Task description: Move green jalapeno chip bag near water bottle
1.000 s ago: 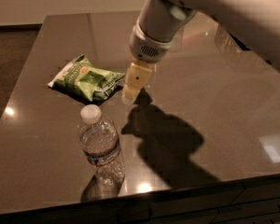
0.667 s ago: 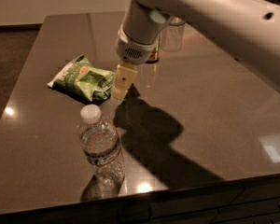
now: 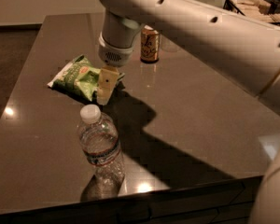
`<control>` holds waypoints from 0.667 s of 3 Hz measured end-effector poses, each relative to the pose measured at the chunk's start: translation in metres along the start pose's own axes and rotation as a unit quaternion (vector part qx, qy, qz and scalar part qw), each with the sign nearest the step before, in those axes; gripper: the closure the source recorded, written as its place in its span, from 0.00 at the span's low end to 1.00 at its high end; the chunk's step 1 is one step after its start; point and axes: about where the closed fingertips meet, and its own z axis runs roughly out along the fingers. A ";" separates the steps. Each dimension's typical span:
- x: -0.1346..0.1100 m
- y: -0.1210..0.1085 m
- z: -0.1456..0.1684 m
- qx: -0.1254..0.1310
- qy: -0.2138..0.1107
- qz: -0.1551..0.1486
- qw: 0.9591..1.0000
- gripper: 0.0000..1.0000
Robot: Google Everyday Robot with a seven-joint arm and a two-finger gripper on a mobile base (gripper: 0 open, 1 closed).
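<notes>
Camera view: your arm [image 3: 191, 29] reaches in from the upper right over a dark, glossy table [image 3: 210, 106]. Over the last second the gripper [image 3: 103, 97] has swung left and down. It started out to the right of the green jalapeno chip bag [image 3: 77, 76] and now hangs at the bag's right end, overlapping its edge. The pincer is wide open, but you cannot tell from this angle whether it touches the bag yet. The bag lies flat in the same spot as before, left of centre. The water bottle [image 3: 100, 143] stands upright, unmoved, near the front edge, apart from the bag and closer to the camera. A gold-orange can [image 3: 150, 45] sits behind the arm. You are probably finishing the approach; gripping the bag and carrying it toward the bottle remain to be done.
</notes>
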 end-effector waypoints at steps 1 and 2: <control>-0.015 -0.009 0.020 -0.005 0.015 -0.008 1.000 0.03; -0.019 -0.012 0.024 -0.009 0.021 -0.013 1.000 0.26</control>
